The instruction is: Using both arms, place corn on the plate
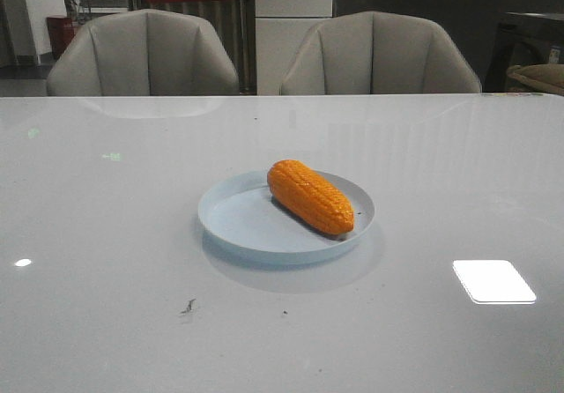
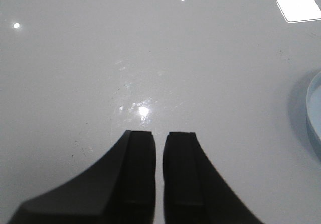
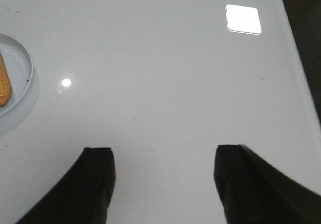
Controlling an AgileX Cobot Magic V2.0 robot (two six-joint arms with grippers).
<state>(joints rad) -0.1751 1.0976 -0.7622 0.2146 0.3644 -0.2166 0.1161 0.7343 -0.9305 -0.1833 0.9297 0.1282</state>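
Observation:
The orange-yellow corn (image 1: 310, 196) lies on the pale-blue plate (image 1: 238, 221) in the middle of the white table, slanting from back left to front right. Neither arm shows in the front view. My left gripper (image 2: 160, 133) is part open and empty, hovering over bare table with the plate's rim (image 2: 314, 111) off to one side. My right gripper (image 3: 164, 151) is open and empty over bare table; the plate's edge (image 3: 22, 78) and the tip of the corn (image 3: 4, 86) show at the side of its view.
Two grey chairs (image 1: 145, 54) stand behind the table's far edge. The table's right edge (image 3: 296, 58) shows in the right wrist view. A bright light reflection (image 1: 493, 281) lies on the table at front right.

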